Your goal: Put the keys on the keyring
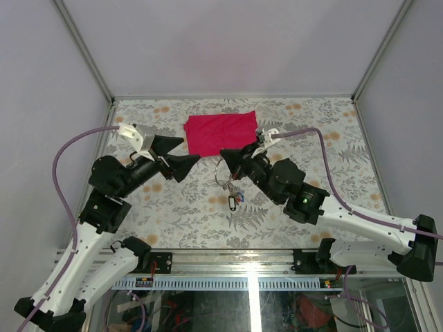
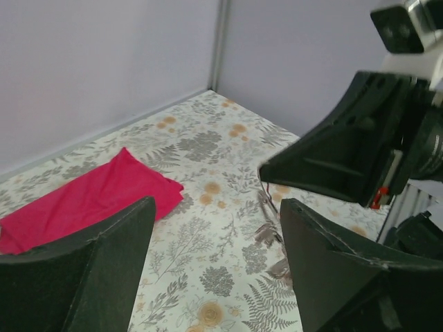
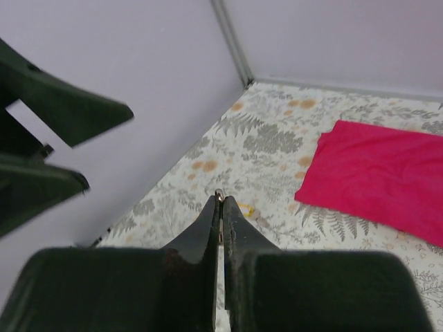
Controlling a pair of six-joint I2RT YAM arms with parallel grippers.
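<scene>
1. Overhead, we see the two arms meeting nose to nose over the middle of the fern-printed table (image 1: pixel 311 124). They are just in front of a red cloth (image 1: pixel 221 133) that lies flat toward the far wall.
2. We find the right gripper (image 1: pixel 222 152) pinched tight. Its own camera shows the two fingers (image 3: pixel 204 228) pressed together, with only a glint of metal wire at their tips.
3. We trace that wire to the keyring (image 1: pixel 223 177), a thin silver loop that hangs from the right gripper's tips down toward the table, near the cloth's front edge.
4. We make out the keys (image 1: pixel 233 199) clustered at the ring's near side, a black head and a blue one among them. We cannot tell whether they are threaded on the ring or merely lie against it.
5. We see the left gripper (image 1: pixel 192 149) spread wide and holding nothing. From its wrist camera, its fingers (image 2: pixel 104 266) frame the cloth and the right gripper's nose, with open air between them and the ring.
</scene>
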